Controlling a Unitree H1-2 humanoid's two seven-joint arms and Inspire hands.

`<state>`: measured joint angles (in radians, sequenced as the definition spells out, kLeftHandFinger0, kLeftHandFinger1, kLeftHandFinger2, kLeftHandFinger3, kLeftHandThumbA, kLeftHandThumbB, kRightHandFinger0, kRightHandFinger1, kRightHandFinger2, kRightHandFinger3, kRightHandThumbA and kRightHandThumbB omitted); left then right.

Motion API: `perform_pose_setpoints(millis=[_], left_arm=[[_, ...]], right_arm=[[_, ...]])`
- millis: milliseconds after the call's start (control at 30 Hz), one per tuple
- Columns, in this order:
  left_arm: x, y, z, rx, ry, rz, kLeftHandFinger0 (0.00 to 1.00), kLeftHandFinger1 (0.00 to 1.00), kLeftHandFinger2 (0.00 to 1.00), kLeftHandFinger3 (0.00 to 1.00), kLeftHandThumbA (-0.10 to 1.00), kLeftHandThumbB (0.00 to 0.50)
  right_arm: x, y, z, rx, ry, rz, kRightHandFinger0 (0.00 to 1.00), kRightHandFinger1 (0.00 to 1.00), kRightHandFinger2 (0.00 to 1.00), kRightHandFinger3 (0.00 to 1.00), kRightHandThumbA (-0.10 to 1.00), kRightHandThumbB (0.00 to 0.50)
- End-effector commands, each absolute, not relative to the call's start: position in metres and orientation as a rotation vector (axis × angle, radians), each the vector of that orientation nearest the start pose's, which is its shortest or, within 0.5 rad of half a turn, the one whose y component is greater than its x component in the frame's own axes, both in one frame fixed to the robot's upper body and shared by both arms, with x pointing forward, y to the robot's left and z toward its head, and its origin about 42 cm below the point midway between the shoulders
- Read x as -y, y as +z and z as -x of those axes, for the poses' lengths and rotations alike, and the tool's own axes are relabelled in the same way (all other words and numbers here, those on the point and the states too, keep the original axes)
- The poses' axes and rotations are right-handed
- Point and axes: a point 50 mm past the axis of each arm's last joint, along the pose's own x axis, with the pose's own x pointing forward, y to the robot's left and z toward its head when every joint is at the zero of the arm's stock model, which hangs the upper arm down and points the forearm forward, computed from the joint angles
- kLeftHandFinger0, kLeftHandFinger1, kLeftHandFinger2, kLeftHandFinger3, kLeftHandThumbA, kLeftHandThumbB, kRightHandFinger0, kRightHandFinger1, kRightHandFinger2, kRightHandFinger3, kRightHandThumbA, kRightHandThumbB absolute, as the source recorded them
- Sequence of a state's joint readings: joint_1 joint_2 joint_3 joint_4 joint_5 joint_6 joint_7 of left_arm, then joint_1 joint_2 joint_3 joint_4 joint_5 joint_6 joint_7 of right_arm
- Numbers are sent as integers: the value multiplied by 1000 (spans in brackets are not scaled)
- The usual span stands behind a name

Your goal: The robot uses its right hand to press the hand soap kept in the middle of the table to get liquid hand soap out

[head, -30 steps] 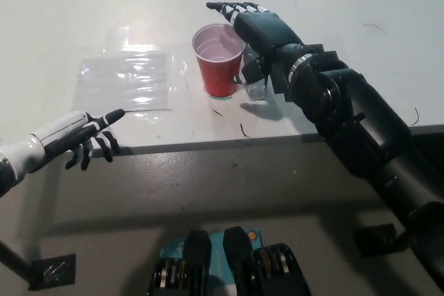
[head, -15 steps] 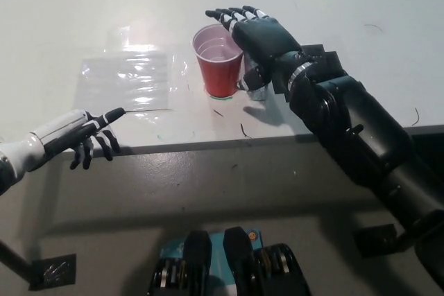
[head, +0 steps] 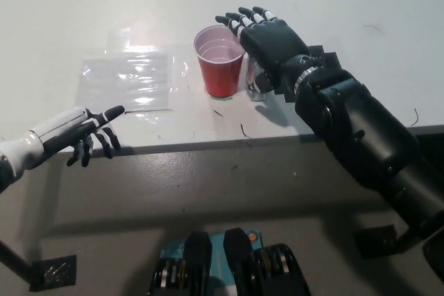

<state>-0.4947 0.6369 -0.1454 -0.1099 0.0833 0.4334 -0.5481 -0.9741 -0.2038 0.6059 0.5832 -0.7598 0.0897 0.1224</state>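
Over the soap (head: 257, 82), just right of the cup (head: 220, 61), I hold my right hand (head: 267, 36) flat, fingers spread, grasping nothing, so the palm can press the pump. The bottle sits mostly hidden beneath it; my left hand (head: 78, 132) rests loosely open at the table (head: 333, 5) edge.

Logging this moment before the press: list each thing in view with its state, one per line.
red cup: upright, open top, on the table.
soap bottle: beside the cup, mostly hidden under the right hand.
clear plastic sheet: lying flat.
right hand: open, above the bottle.
left hand: open, resting at the table edge.
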Motion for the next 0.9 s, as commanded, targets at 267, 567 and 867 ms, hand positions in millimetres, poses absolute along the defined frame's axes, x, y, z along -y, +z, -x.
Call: perform_pose_setpoints(millis=[267, 567, 867], left_arm=[[-325, 318, -403, -10, -478, -817, 116, 191, 345, 657, 1000, 207], [-324, 324, -405, 14, -475, -828, 130, 208, 393, 631, 1000, 221], [-323, 328, -405, 11, -477, -826, 167, 229, 406, 645, 1000, 219]], right_arm=[[90, 199, -493, 167, 578, 1324, 1000, 1000, 1000, 1000, 1000, 328], [93, 182, -489, 132, 573, 1307, 1000, 1000, 1000, 1000, 1000, 330], [93, 152, -478, 70, 594, 1319, 1000, 1000, 1000, 1000, 1000, 356]])
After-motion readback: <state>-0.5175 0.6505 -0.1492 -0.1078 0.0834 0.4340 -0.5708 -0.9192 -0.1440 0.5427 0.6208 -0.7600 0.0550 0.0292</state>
